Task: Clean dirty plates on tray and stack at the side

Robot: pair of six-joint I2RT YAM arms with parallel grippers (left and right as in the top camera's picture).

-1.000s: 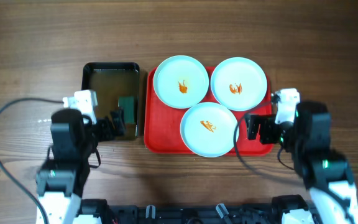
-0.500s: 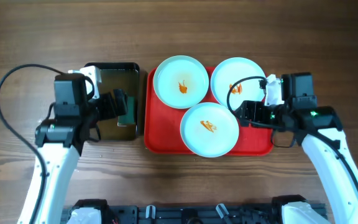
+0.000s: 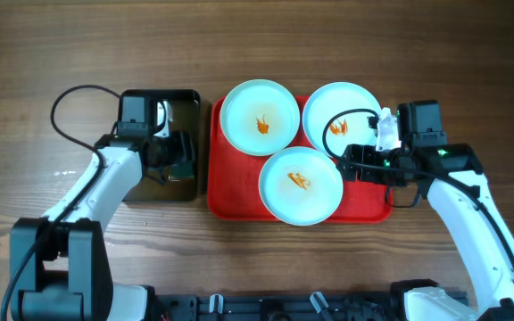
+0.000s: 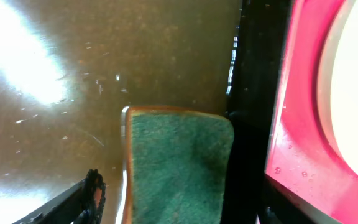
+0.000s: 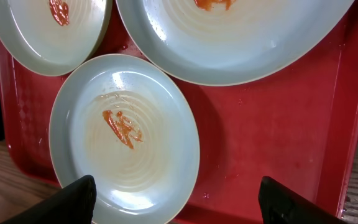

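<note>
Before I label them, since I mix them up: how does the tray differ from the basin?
The tray is red and larger; the basin is black and smaller. The tray holds three smeared plates; the basin holds a green sponge. Both are rectangular with rounded corners.

Counter point(image 3: 61, 53): basin point(image 3: 159, 96) at left, tray point(image 3: 368, 203) just beside it to the right, narrow gap between.

In basin: sponge point(image 4: 179, 165), against the right wall, toward the front.

On tray: three plates. Back-left plate point(image 3: 259, 117) and back-right plate point(image 3: 342, 114) sit side by side, both overhanging the back rim. Front plate point(image 3: 300, 185) sits between them, over the front rim.

Left pincer point(image 3: 178, 159) above sponge. Right pincer point(image 3: 353, 163) above tray, right of front plate.
</note>
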